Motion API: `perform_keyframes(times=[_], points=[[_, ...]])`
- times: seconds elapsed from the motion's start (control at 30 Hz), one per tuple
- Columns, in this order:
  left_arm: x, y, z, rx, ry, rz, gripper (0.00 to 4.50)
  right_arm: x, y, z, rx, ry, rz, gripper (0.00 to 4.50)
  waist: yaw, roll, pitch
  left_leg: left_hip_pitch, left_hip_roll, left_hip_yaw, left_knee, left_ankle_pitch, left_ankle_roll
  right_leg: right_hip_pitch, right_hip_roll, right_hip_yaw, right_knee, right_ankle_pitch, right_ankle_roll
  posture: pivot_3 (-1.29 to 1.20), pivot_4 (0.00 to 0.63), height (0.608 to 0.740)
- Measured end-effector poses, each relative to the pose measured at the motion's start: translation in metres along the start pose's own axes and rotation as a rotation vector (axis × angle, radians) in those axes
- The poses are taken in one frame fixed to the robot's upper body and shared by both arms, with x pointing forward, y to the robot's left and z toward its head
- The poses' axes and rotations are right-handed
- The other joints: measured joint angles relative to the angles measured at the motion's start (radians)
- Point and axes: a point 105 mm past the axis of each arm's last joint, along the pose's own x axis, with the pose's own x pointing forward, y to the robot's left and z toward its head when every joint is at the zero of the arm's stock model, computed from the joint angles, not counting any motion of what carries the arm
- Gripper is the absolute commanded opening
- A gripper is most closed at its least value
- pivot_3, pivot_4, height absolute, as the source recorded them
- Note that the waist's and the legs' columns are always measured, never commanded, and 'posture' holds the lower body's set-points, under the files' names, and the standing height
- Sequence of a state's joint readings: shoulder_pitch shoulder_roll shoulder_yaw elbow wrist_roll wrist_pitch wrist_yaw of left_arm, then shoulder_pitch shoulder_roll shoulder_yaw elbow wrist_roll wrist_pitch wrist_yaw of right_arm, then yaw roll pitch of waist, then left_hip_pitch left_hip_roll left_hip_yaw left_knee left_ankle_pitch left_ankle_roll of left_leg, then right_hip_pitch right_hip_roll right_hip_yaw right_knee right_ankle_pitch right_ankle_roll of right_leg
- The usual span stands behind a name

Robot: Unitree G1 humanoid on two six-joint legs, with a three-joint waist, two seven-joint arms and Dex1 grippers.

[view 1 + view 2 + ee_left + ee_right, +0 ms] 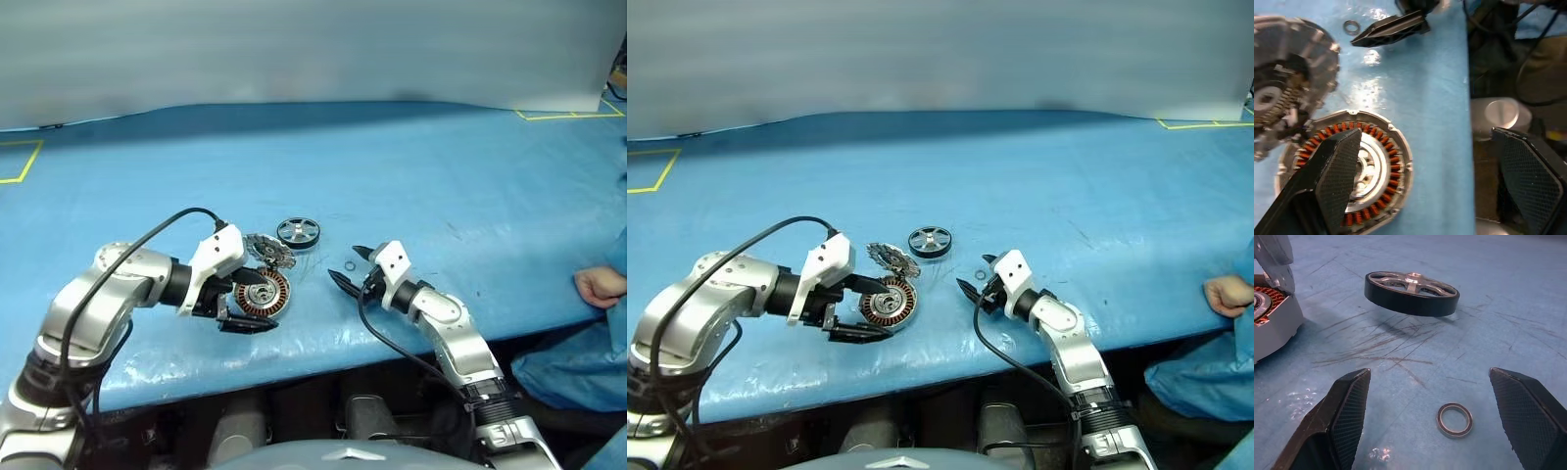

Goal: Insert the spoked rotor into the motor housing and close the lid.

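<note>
The motor housing [265, 292] lies near the table's front edge, its copper windings [1396, 161] showing around a silver centre. Its lid [266, 250] stands swung open on the far side. The spoked rotor [299, 231], a dark ring with pale spokes, lies flat on the mat just beyond the lid and apart from it. My left gripper [249, 303] hangs open over the housing's near side, holding nothing. My right gripper [349, 270] rests low and open to the right of the housing, pointing toward the rotor [1410, 291], nothing between its fingers.
A small metal ring [1454, 420] lies on the blue mat [421, 176] between my right fingers. A person's hand [598, 286] rests at the table's right edge. Yellow tape marks sit at the far corners [20, 162].
</note>
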State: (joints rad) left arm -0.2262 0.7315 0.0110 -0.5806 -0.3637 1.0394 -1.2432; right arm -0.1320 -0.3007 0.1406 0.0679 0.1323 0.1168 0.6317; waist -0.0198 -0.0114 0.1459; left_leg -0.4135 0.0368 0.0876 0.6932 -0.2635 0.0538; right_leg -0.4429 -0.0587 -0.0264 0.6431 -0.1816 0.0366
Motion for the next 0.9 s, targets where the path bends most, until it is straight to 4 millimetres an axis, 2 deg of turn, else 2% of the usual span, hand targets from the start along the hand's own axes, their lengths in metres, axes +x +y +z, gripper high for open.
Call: perform_keyframes(times=[0.13,0.27,0.33,0.5,0.9], points=[[-0.005,-0.006,-0.006,0.016,-0.123,0.045,4.49,0.000,0.002,-0.001,0.004,0.005,0.001,4.07,0.004,0.000,0.000,0.002,0.000,0.000,0.000,0.001,-0.001,0.002,-0.001,-0.001,0.000,0.000,0.000,0.00,0.150,0.740],[-0.002,-0.012,-0.020,0.091,-0.222,0.128,4.49,0.000,-0.003,-0.009,0.014,0.042,-0.038,4.07,0.005,0.000,0.000,0.001,0.000,0.000,0.000,0.001,-0.001,0.001,-0.002,-0.001,0.000,0.000,0.000,0.00,0.150,0.740],[-0.003,-0.006,-0.025,0.114,-0.272,0.195,4.49,-0.001,-0.005,-0.009,0.014,0.043,-0.047,4.07,0.008,0.000,0.000,0.002,0.000,0.000,0.000,0.001,-0.001,0.001,-0.002,-0.002,0.000,0.000,0.000,0.00,0.150,0.740],[-0.004,0.010,-0.047,0.041,-0.358,0.335,4.49,-0.001,-0.006,-0.010,0.021,0.055,-0.051,4.07,0.009,0.000,0.000,0.001,0.000,-0.001,0.000,0.001,-0.001,0.000,-0.002,-0.003,0.000,0.000,0.000,0.00,0.150,0.740],[-0.002,0.013,-0.079,0.049,-0.473,0.396,4.49,-0.005,-0.013,-0.017,0.038,0.093,-0.090,4.07,0.008,0.000,0.000,0.001,0.001,0.000,-0.001,0.001,0.000,-0.001,-0.003,-0.005,-0.001,0.000,-0.001,0.00,0.150,0.740]])
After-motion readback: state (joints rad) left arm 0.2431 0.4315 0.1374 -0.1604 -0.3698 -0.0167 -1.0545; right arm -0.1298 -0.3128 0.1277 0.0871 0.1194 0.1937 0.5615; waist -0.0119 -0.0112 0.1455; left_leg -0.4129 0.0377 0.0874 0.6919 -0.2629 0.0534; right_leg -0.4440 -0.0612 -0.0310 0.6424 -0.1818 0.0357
